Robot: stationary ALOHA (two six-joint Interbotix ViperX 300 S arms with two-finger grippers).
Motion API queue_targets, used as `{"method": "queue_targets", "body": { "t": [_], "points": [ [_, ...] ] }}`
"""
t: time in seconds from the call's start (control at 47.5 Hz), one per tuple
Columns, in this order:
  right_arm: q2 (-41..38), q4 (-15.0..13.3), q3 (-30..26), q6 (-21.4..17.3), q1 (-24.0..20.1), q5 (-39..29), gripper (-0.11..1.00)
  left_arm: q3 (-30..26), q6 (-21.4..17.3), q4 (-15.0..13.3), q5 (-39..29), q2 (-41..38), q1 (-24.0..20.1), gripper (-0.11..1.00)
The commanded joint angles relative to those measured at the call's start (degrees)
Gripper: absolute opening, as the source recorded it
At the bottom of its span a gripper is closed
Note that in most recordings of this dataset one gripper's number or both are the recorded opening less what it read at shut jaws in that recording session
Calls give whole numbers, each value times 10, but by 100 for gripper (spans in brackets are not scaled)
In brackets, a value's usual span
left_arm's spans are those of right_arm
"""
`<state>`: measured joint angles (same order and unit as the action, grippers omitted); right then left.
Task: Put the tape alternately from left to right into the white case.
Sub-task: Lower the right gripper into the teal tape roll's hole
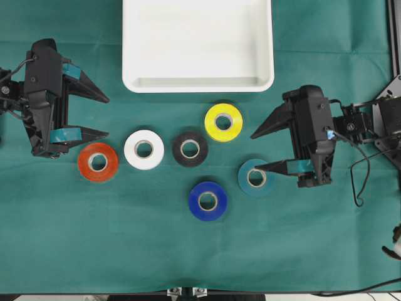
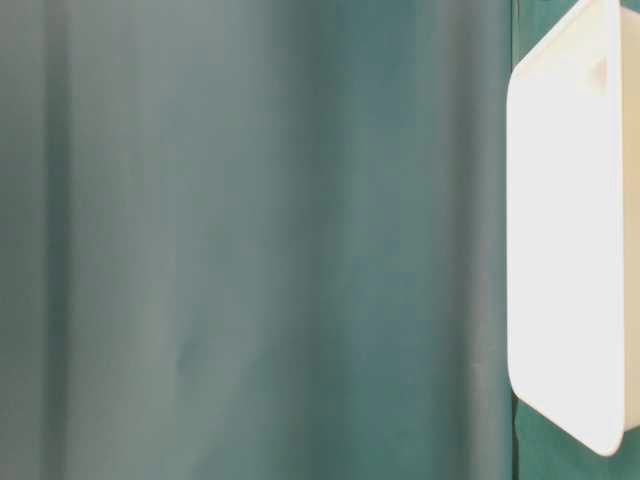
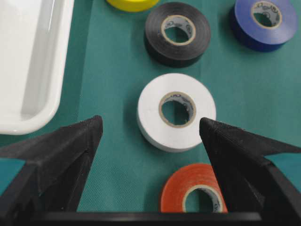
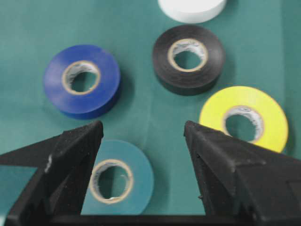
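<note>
Overhead exterior view: all six rolls of tape lie flat on the green surface point(image 1: 75, 238); none is in the white case point(image 1: 198, 84).
Progress: nothing placed, so by my reading the task is at its very start, with six rolls left to move.
White case contents: empty as far as shown; it sits between the two end effectors and beyond the rolls.
Left end effector point(image 1: 103, 116): fingers apart, holding nothing.
Red-orange roll point(image 1: 98, 162): just beside the left end effector's lower fingertip, seemingly the first pick on that side.
White roll point(image 1: 144, 149): next out from the left end effector, past the red-orange one.
Right end effector point(image 1: 255, 150): fingers wide apart, nothing held.
Teal roll point(image 1: 255, 177): under the right end effector's lower fingertip; whether they touch I cannot tell.
Yellow roll point(image 1: 223, 121): near the right end effector's upper fingertip.
Black roll point(image 1: 190, 148): about midway between both end effectors.
Blue roll point(image 1: 208, 200): beyond the teal roll from the right end effector.
</note>
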<state>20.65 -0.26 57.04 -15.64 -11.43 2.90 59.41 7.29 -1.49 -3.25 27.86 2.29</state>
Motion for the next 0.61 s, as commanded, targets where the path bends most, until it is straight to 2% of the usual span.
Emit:
{"method": "queue_targets", "body": {
  "t": [0.0, 0.316, 0.589],
  "points": [
    [2, -1, -12, -4, -7, 2, 79, -1, 0, -2, 4, 3, 4, 59],
    [-23, -1, -12, -16, -9, 2, 79, -1, 0, -2, 4, 1, 9, 59],
    [-76, 0, -22, -18, -9, 1, 79, -1, 0, -2, 4, 1, 9, 59]
  ]
}}
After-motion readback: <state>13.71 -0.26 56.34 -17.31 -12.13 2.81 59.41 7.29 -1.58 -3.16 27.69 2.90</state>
